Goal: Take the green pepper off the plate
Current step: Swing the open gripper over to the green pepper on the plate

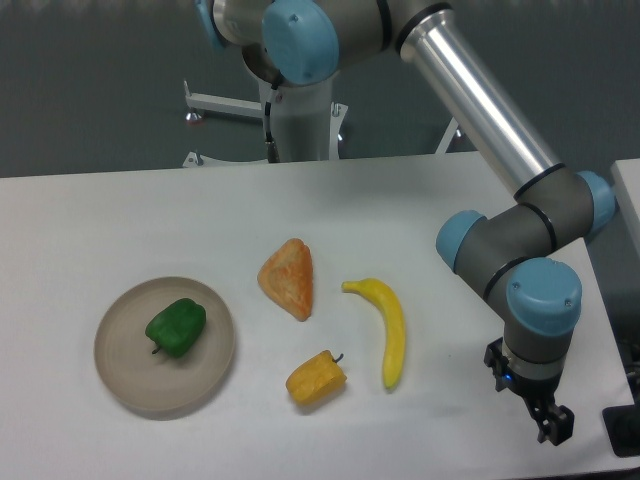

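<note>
I had my claw [553,428] at the near right, grip state unclear, well apart from the glossy dark-green pepper [177,326] on the round beige plate [122,375]; reaching left came next.

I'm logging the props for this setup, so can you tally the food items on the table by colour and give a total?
Green: 1, the green pepper on the plate
Yellow-orange: 1, the small pepper
Yellow: 1, the banana
Orange-tan: 1, the wedge-shaped pastry
Total: 4 food items
</note>
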